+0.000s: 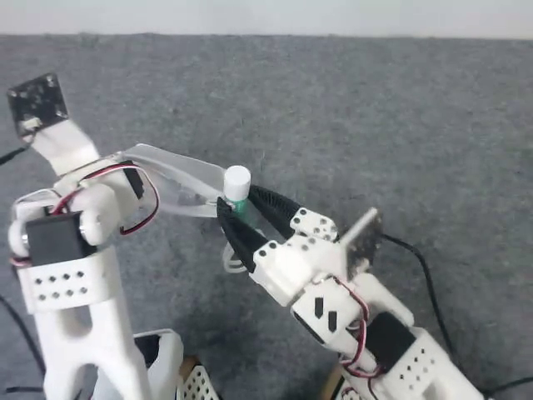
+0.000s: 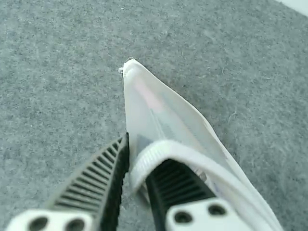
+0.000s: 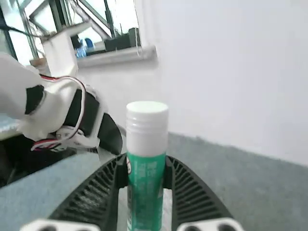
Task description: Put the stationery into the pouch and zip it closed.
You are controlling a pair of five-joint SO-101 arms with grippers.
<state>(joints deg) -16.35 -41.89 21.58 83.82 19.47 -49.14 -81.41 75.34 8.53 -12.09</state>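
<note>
A translucent white pouch (image 1: 173, 180) is held off the grey carpet by my left gripper (image 1: 136, 185). In the left wrist view that gripper (image 2: 137, 147) is shut on the pouch's (image 2: 163, 113) white zip edge, and the pouch tapers away from the fingers. A glue stick (image 1: 237, 185) with a green body and white cap stands upright in my right gripper (image 1: 243, 210), right beside the pouch's near end. The right wrist view has the glue stick (image 3: 146, 154) clamped between the black fingers of the right gripper (image 3: 144, 166), cap upward, with the left arm (image 3: 55, 113) just behind it.
Grey carpet (image 1: 375, 117) covers the table all around. Both arm bases stand at the front edge, with cables (image 1: 425, 267) trailing by the right arm. A camera module on a white bracket (image 1: 37, 104) sits at the far left.
</note>
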